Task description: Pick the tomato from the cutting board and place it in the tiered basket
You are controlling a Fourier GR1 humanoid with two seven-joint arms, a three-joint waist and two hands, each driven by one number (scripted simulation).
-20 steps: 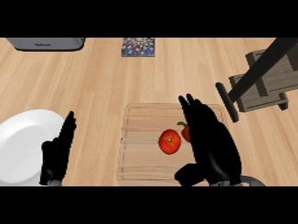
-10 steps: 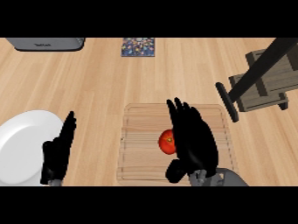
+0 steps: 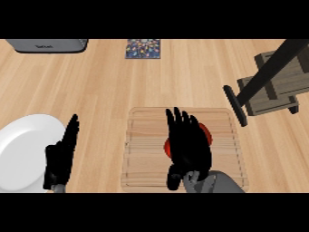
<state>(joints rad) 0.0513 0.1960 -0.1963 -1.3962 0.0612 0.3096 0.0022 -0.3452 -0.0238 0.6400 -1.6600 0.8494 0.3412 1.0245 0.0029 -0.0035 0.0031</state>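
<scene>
Both hands open | right hand (image 3: 187, 142) flat over tomato (image 3: 206, 134)

The bench (image 3: 103, 86) is light wood with fine, darker grain lines running across it. The board (image 3: 143, 158) is a paler tan wood, marked with a thin dark groove near its rim and faint stripes along its planks. The tomato (image 3: 204, 136) is bright red where it shows beside the black right hand (image 3: 187, 145). The left hand (image 3: 61, 156) is black too, and the forearm (image 3: 217, 186) is grey. The plate (image 3: 13, 154) is plain white. The basket (image 3: 284, 81) is greyish-brown wood with a black frame. A mat (image 3: 144, 48) is dark blue with a many-coloured speckled pattern. An appliance (image 3: 47, 45) is grey.
</scene>
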